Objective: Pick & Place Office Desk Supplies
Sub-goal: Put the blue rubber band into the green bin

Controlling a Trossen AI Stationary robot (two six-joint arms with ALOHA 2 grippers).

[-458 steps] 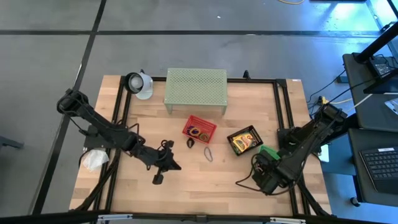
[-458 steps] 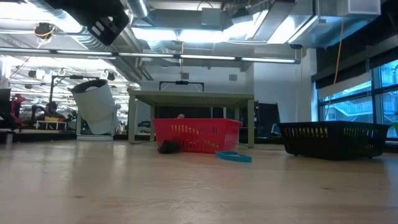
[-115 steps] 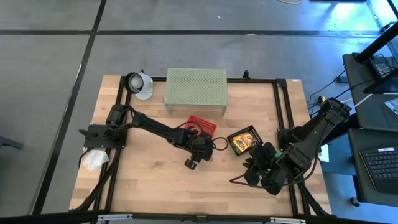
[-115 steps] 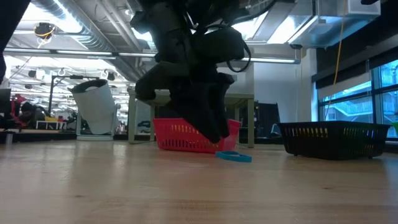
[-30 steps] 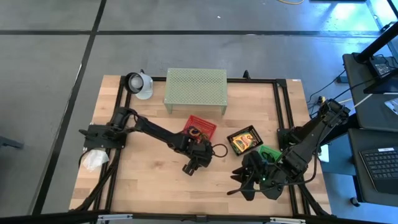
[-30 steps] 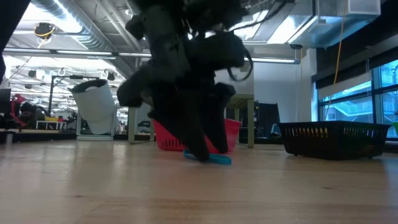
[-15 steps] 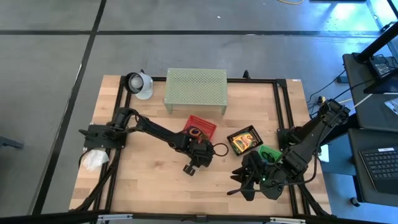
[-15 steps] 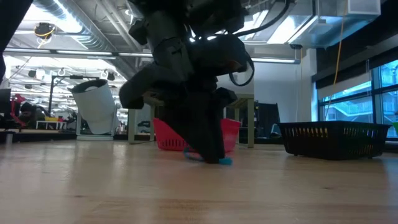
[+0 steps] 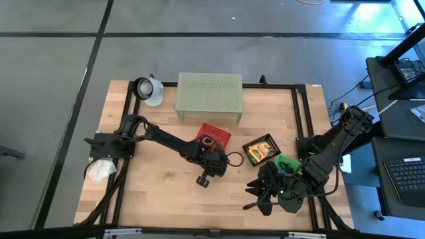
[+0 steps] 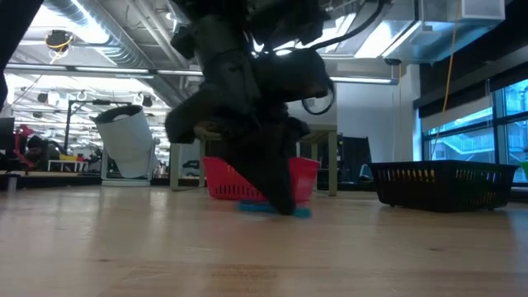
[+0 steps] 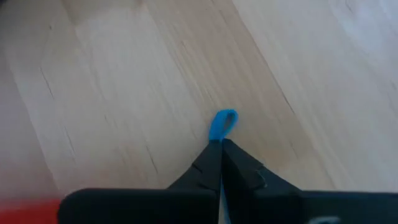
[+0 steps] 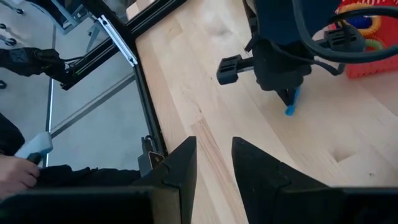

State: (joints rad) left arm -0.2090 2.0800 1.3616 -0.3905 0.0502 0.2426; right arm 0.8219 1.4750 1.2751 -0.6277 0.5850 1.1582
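Since a second ago the left gripper [image 11: 221, 146] has gone from spread wide to pinched flat together, its tips now clamped on one end of the blue loop [image 11: 222, 124]. In the high view it sits at centre frame on the wooden table [image 9: 153, 192], just below the red basket [image 9: 214, 137].

In the left wrist view the loop's long axis runs almost straight out from the fingertips, tilted slightly toward the upper right of that frame, with the free end pointing away. In the low view the loop [image 10: 266, 209] lies flat on the boards at the foot of the gripper, in front of the red basket.

The left arm is by far the nearer; the red basket lies just above it in the high view, the black basket [image 9: 260, 150] to its right. Judging by that, a lift and a short carry would reach either.

The right gripper [image 12: 211, 163] hovers at the lower right of the high view, near the table edge, fingers parted around nothing.

No brand, label or writing can be read.
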